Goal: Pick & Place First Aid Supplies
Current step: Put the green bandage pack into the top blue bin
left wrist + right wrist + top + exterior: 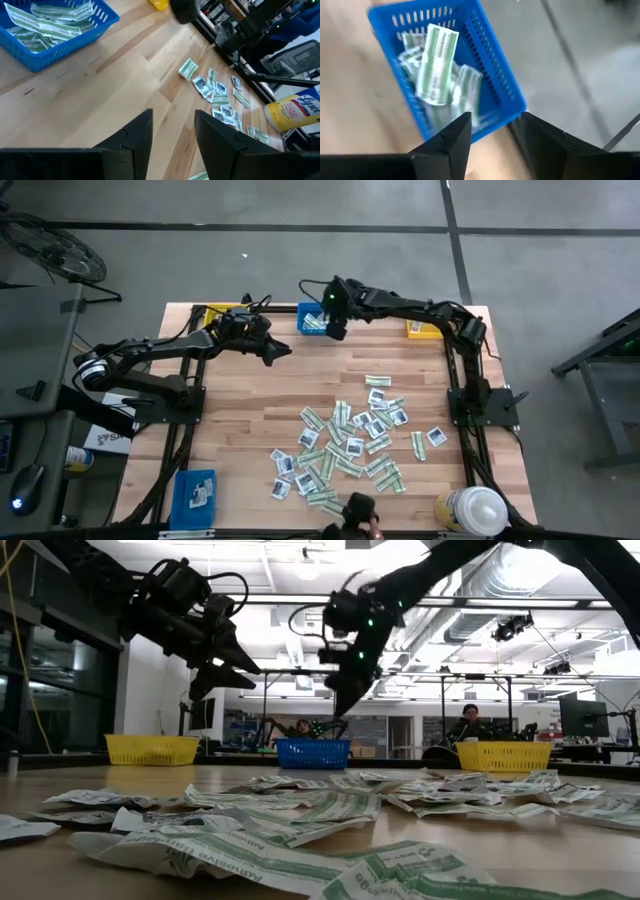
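Holding green-and-white strips [436,62], blue bin [495,75], far edge

Even, bright overhead light falls on the wooden worktop [250,380], with only soft shadows under the arms. In the low view ceiling lamps glare behind the silhouetted arms, and the nearest packets [300,860] are out of focus. Below the right hand [492,135] the blue bin [495,75] is motion-blurred.
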